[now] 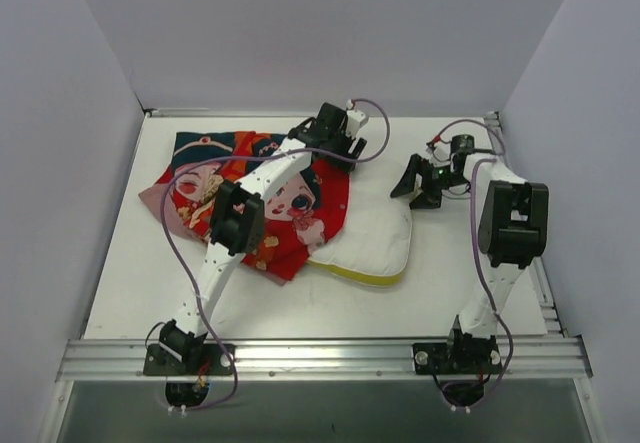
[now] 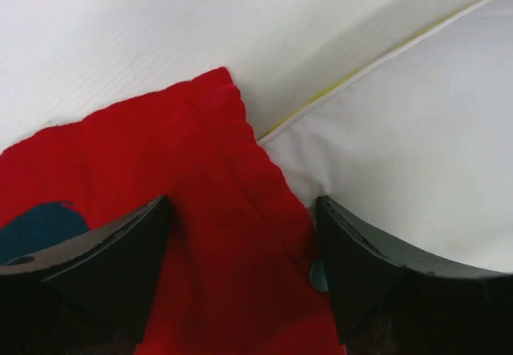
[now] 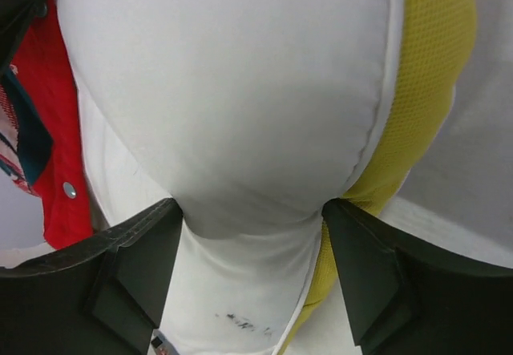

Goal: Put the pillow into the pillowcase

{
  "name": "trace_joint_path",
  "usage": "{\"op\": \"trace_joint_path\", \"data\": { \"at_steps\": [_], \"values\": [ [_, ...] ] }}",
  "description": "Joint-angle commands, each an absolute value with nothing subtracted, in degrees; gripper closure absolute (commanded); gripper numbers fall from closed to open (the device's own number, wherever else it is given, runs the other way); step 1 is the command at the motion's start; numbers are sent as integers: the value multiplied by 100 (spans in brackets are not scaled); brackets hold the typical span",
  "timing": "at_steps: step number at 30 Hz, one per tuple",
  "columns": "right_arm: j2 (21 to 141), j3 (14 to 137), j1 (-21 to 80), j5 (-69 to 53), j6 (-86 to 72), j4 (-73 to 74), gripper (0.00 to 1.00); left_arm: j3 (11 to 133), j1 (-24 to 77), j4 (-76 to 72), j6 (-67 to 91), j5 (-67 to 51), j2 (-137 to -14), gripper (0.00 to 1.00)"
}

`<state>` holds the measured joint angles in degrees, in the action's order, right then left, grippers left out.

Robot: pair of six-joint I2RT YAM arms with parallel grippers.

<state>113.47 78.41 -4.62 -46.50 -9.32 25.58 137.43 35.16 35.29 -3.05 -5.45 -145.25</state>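
Note:
The red pillowcase [image 1: 250,198] with cartoon children lies crumpled at left centre of the table. The cream pillow [image 1: 375,238] sticks out of its right side, its yellow band along the near edge. My left gripper [image 1: 340,155] hovers at the pillowcase's far right edge. In the left wrist view it [image 2: 244,211] stands open over the red hem [image 2: 200,179], with the pillow [image 2: 417,147] to the right. My right gripper [image 1: 408,185] is at the pillow's far right corner. Seen from the right wrist, it [image 3: 252,219] is open, and a narrowed part of the pillow [image 3: 232,90] lies between the fingers.
Grey walls enclose the white table [image 1: 480,283] on three sides. An aluminium rail [image 1: 320,353] runs along the near edge by both arm bases. Purple cables loop along each arm. A metal snap [image 2: 317,275] sits on the pillowcase hem beside my left gripper's right finger.

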Motion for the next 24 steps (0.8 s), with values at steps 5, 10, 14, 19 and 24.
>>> {"op": "trace_joint_path", "data": {
  "at_steps": [5, 10, 14, 19, 24],
  "values": [
    [11137, 6997, -35, -4843, -932, 1653, 72, 14151, 3384, 3270, -185, -316, -14686, 41],
    [10723, 6303, -35, -4632, -686, 1670, 100, 14115, 3243, 3164, 342, -1290, -14643, 70],
    [10661, 6284, -35, -4719, -729, 1626, 100, 13975, 3331, 2876, 720, -2888, -14450, 100],
    [10495, 6574, 193, -5684, -2243, 524, 100, 14045, 4086, 2093, 1870, -3752, -13906, 100],
    [10063, 6363, -174, -6240, -5040, -2614, 100, 14150, 4377, 1082, 3128, -3455, -13658, 100]
  ]
}}
